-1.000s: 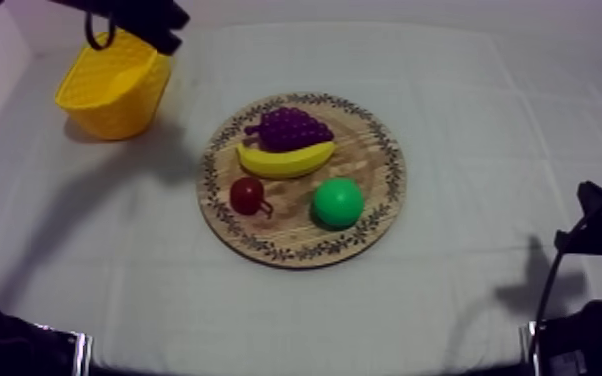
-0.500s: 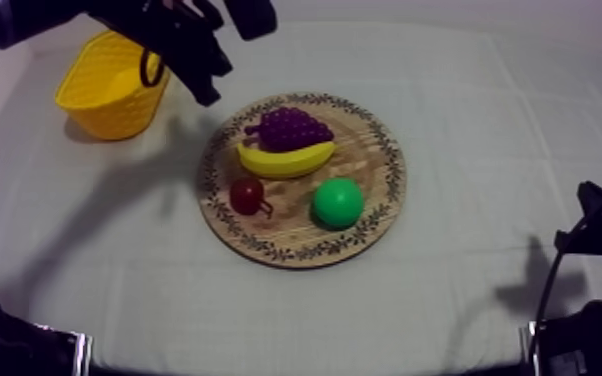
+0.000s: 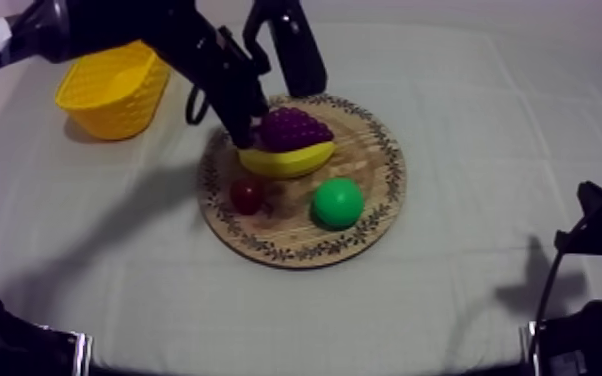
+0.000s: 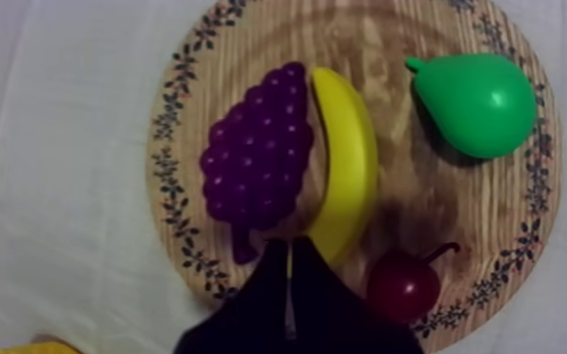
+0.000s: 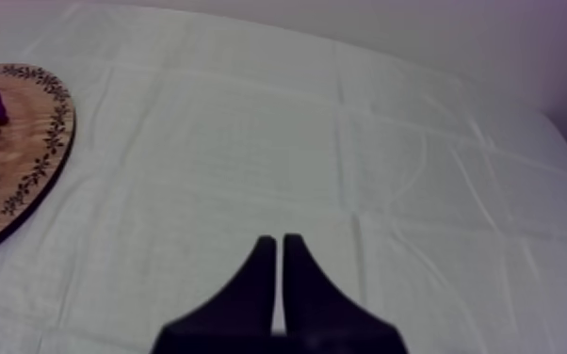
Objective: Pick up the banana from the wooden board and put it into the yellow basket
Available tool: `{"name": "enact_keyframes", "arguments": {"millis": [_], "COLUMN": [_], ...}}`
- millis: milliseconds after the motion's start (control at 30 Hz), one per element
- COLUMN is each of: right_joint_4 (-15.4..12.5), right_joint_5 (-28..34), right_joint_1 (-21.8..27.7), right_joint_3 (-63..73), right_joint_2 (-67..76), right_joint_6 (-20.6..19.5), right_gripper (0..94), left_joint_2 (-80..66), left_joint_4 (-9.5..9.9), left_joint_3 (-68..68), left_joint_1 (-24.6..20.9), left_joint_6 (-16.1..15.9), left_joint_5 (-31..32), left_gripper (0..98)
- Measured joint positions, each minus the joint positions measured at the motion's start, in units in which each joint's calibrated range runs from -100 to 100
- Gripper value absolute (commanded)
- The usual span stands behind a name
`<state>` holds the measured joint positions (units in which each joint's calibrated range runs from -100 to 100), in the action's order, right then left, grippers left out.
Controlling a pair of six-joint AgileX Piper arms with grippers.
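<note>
The yellow banana (image 3: 287, 160) lies on the round wooden board (image 3: 375, 150), tight against the purple grapes (image 3: 295, 128). My left gripper (image 3: 248, 132) hangs over the board's left part, just above the banana's left end. In the left wrist view its black fingers lie together as a narrow wedge (image 4: 289, 247), shut on nothing, right at the end of the banana (image 4: 346, 169) and the grapes' stem. The yellow basket (image 3: 110, 90) stands at the far left. My right gripper (image 5: 276, 241) is shut over bare cloth, with the board's rim (image 5: 24, 141) off to one side.
A green pear (image 3: 338, 203) and a small red fruit (image 3: 246, 195) share the board's near half, the red fruit (image 4: 403, 285) close beside my left fingers. My right arm (image 3: 595, 300) rests at the lower right edge. Open cloth lies between board and basket.
My left arm has swung from above the basket rightward and down to the board, ending over the banana's left end. The fruit and the right arm have not moved.
</note>
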<state>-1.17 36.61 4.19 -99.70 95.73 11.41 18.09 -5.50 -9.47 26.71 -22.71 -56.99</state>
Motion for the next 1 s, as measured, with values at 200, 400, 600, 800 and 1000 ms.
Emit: {"name": "enact_keyframes", "arguments": {"millis": [200, 400, 600, 800, 1000], "right_joint_4": [0.0, 0.0, 0.0, 0.0, 0.0], "right_joint_5": [0.0, 0.0, 0.0, 0.0, 0.0], "right_joint_1": [0.0, 0.0, 0.0, 0.0, 0.0], "right_joint_3": [0.0, 0.0, 0.0, 0.0, 0.0], "right_joint_2": [0.0, 0.0, 0.0, 0.0, 0.0], "right_joint_6": [0.0, 0.0, 0.0, 0.0, 0.15], "right_gripper": [0.2, 0.2, 0.2, 0.2, 0.2], "left_joint_2": [0.2, -0.08, -0.51, -0.95, -0.95], "left_joint_4": [-0.61, 0.31, 1.55, 1.01, 0.27], "left_joint_3": [-2.64, -4.96, -5.2, -3.48, -3.17], "left_joint_1": [-0.17, -0.32, -0.92, -1.28, -1.21], "left_joint_6": [-1.02, -0.29, 3.83, 6.21, 5.54], "left_joint_5": [1.76, 3.46, 3.96, 3.33, 3.04], "left_gripper": [0.8, 1.2, 0.7, 0.1, 13.9]}}
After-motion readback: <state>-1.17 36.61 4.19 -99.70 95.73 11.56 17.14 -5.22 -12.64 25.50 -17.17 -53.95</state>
